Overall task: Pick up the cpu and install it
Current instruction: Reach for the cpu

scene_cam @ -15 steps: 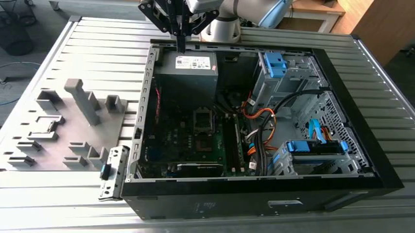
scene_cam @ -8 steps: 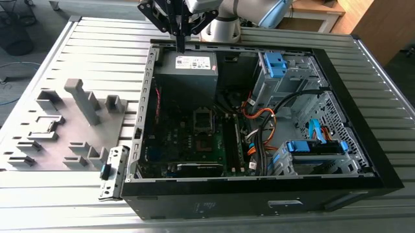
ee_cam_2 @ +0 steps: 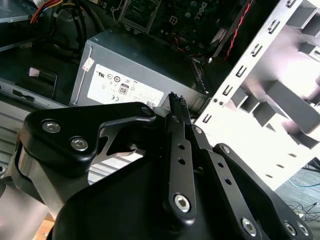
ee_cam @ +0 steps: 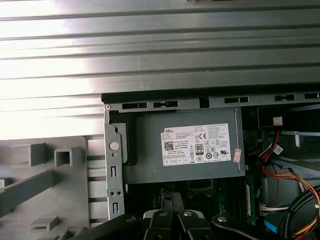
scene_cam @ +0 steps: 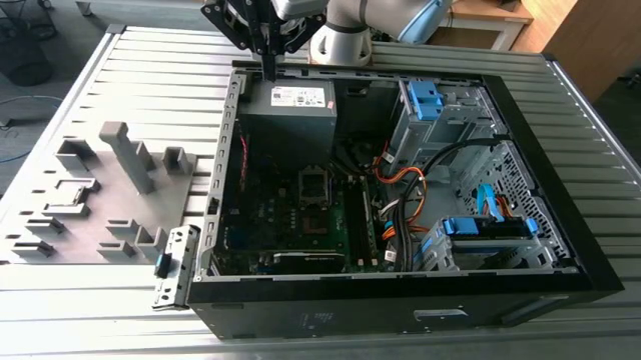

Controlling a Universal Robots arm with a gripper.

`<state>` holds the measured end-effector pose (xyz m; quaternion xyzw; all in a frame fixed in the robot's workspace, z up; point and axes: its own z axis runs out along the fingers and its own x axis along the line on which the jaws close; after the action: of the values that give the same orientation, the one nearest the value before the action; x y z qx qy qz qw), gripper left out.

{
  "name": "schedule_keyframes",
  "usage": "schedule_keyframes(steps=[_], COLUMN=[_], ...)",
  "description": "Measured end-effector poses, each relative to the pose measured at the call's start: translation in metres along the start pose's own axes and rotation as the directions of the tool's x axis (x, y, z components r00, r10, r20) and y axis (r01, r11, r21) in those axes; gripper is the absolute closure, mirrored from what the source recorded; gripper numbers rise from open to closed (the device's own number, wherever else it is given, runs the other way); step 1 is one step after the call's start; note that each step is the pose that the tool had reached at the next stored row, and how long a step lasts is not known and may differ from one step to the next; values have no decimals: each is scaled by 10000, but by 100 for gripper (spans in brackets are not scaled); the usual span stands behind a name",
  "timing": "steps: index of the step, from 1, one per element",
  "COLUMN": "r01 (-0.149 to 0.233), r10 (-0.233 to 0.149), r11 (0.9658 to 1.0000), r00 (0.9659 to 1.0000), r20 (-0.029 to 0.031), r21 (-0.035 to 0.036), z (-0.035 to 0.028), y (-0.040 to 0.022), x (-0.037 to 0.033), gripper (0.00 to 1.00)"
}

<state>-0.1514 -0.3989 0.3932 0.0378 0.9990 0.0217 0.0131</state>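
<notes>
Nearest in the exterior view is the black sheet-metal wall of the open black computer case, which lies on its side on a ribbed aluminium table. A narrow grey perforated metal bracket leans at the case's near corner on the exterior view's left. Just beside that wall sits a grey plastic fixture plate with upright blocks on it. Inside the case the green motherboard lies open from above. The black rectangular socket frame sits near its middle, with a brownish square on its near side. Orange and black cables and a steel drive cage with blue tabs crowd the exterior view's right. On the socket's far side a grey metal power supply box with a white label stands high along the far wall. The black two-finger gripper hangs over that box's far corner on the exterior view's left, by the case rim, under the pale grey arm. In the second wrist view its fingertips are pressed together. Whether they touch the box cannot be told. Where the cpu lies cannot be told.
</notes>
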Motion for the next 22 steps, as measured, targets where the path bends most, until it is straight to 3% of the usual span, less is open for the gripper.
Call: schedule_keyframes(steps=[12, 22], r01=[-3, -1], r10=[3, 1], r11=[10000, 10000], r00=[10000, 10000], r20=[-1, 3], r21=[1, 0], z=[-1, 0], y=[-3, -16], x=[35, 208], gripper=[89, 89])
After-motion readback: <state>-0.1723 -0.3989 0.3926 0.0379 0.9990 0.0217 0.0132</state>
